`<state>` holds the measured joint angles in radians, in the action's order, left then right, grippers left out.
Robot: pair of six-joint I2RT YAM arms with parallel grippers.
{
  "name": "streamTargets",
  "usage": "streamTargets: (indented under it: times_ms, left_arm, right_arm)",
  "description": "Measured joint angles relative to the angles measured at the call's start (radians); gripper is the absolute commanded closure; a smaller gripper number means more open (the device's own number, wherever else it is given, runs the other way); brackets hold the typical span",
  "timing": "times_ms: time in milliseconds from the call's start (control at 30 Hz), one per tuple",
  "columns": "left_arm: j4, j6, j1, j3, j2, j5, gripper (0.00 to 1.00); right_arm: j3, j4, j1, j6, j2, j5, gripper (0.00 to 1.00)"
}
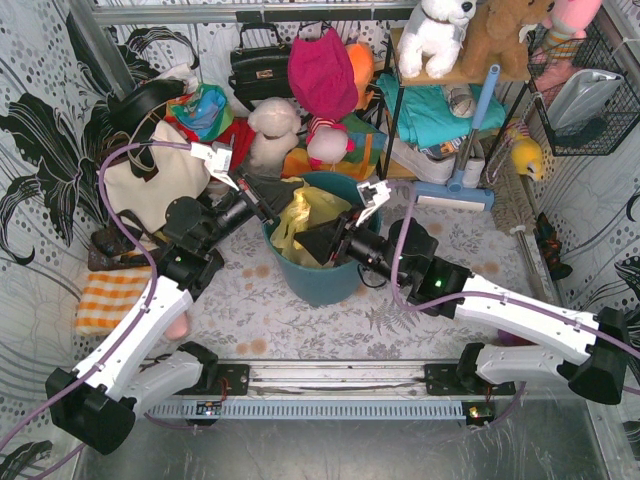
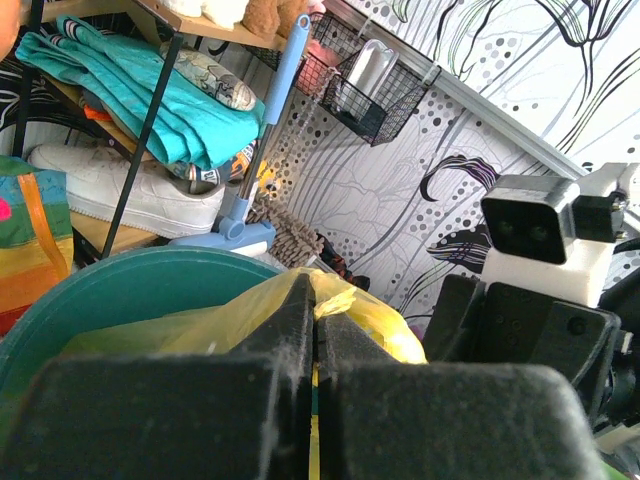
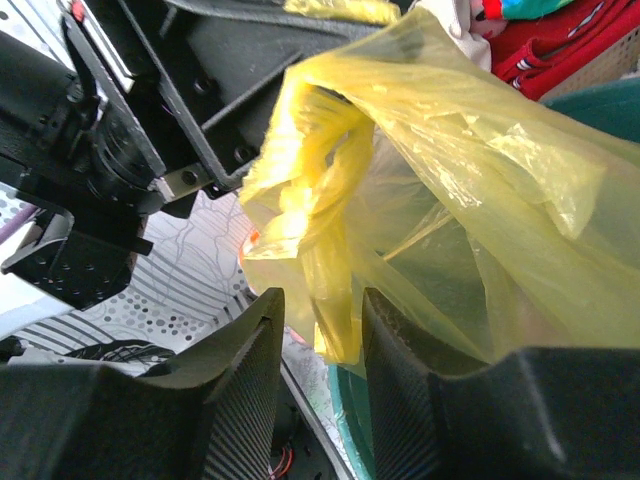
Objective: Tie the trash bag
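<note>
The trash bag (image 1: 305, 215) is thin yellow-green plastic and sits in the teal round bin (image 1: 318, 277) at the table's middle. My left gripper (image 1: 272, 208) is at the bin's left rim, shut on a fold of the bag (image 2: 350, 300); a yellow strip shows between the jaws. My right gripper (image 1: 312, 240) reaches in from the right. Its jaws are open, with a bunched yellow strip of the bag (image 3: 330, 260) hanging between the fingers (image 3: 250, 360). The left gripper's body (image 3: 150, 120) is close above it in the right wrist view.
A cream tote bag (image 1: 150, 180) with black handles lies at the left. Plush toys (image 1: 270, 130), a black handbag (image 1: 260, 65) and a shelf (image 1: 440, 110) with clothes crowd the back. An orange striped cloth (image 1: 105, 300) lies at the left edge. A blue brush (image 1: 455, 190) stands right of the bin.
</note>
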<state>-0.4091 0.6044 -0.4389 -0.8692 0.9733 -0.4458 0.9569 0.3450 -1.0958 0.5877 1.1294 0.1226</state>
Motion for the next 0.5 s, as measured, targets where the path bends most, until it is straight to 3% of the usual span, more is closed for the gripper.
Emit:
streamTargets:
  times_ms: [233,367,500]
  left_arm:
    - [0.002,0.000,0.000,0.000,0.000,-0.002,1.00]
    - [0.002,0.000,0.000,0.000,0.000,-0.003,1.00]
    - [0.002,0.000,0.000,0.000,0.000,-0.002,1.00]
  right_arm:
    - [-0.014,0.037,0.000,0.003,0.035,0.002,0.71]
    - [-0.016,0.053,0.000,0.000,0.041,0.008,0.99]
    - [-0.016,0.062,0.000,-0.005,0.044,0.022,1.00]
